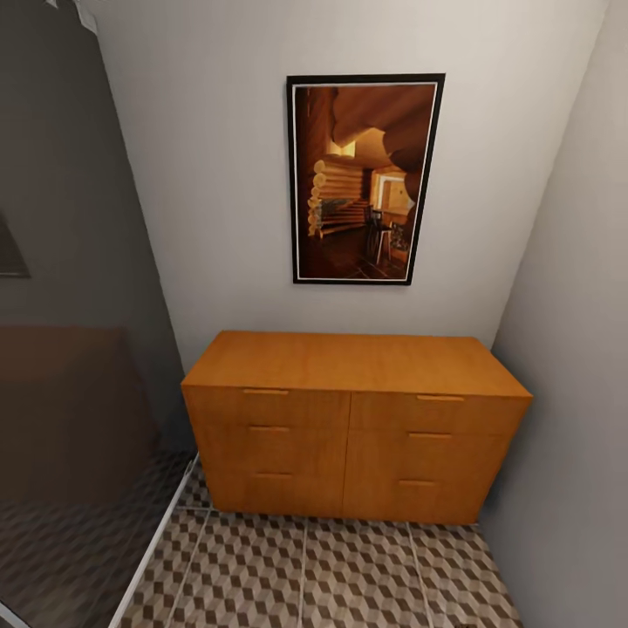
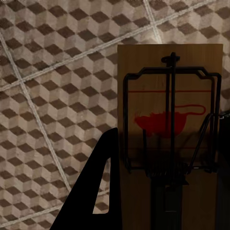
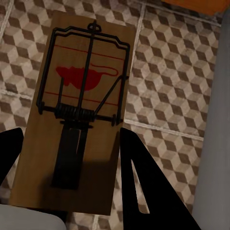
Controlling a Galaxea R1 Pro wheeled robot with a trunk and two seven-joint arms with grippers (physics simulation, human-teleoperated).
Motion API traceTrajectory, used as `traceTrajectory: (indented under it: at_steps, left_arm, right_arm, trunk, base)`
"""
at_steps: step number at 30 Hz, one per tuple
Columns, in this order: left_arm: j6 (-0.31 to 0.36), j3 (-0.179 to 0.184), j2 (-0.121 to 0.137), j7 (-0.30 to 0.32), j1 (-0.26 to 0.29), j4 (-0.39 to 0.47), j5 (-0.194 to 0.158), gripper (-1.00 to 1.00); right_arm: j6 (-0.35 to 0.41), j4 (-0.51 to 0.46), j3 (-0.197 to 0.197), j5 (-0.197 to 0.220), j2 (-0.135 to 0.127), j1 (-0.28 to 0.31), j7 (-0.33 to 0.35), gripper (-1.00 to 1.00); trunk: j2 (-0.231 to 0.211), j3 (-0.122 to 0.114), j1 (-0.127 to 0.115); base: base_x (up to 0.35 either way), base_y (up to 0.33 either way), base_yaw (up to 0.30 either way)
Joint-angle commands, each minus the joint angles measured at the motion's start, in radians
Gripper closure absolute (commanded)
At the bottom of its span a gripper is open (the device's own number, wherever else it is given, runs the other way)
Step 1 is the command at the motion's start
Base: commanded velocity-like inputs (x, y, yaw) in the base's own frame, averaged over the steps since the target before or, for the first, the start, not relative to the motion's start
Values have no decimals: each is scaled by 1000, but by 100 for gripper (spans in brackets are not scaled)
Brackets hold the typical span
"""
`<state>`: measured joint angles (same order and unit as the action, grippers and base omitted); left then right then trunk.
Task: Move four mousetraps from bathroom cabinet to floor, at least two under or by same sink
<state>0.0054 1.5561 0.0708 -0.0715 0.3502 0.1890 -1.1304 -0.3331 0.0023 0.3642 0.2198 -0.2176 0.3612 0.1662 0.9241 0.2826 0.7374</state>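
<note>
Cube-patterned bathroom floor [image 1: 305,576] before the closed cabinet [image 1: 353,419], a trap in each hand.

Our left fingers [image 2: 91,191] clasp one mousetrap [image 2: 170,120], our right fingers [image 3: 139,182] clasp another mousetrap [image 3: 81,110]; each board's long axis runs straight out along the fingers, above the tiles.

no readable text anywhere. only marking: red mouse-shaped print plus thin red lines on mousetrap [image 2: 170,134] and on other mousetrap [image 3: 81,110], no letters or numbers.
</note>
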Motion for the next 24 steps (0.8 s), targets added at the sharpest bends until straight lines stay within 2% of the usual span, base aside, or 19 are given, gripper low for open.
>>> traceTrajectory:
  at_steps: [1, 6, 24]
  left_arm:
    - [1, 9, 1, -10, 1, 4, -6, 100]
    - [1, 9, 0, -10, 1, 4, -6, 100]
    - [1, 9, 0, -10, 1, 4, -6, 100]
  right_arm:
    - [-3, 1, 5, 11, 0, 1, 5, 100]
    - [-3, 1, 5, 13, 5, 1, 3, 100]
    - [-3, 2, 5, 12, 6, 1, 3, 100]
  trunk:
    - [1, 1, 0]
    - [1, 1, 0]
    - [1, 1, 0]
  base:
    - [0, 0, 43]
    - [0, 0, 207]
    - [0, 0, 283]
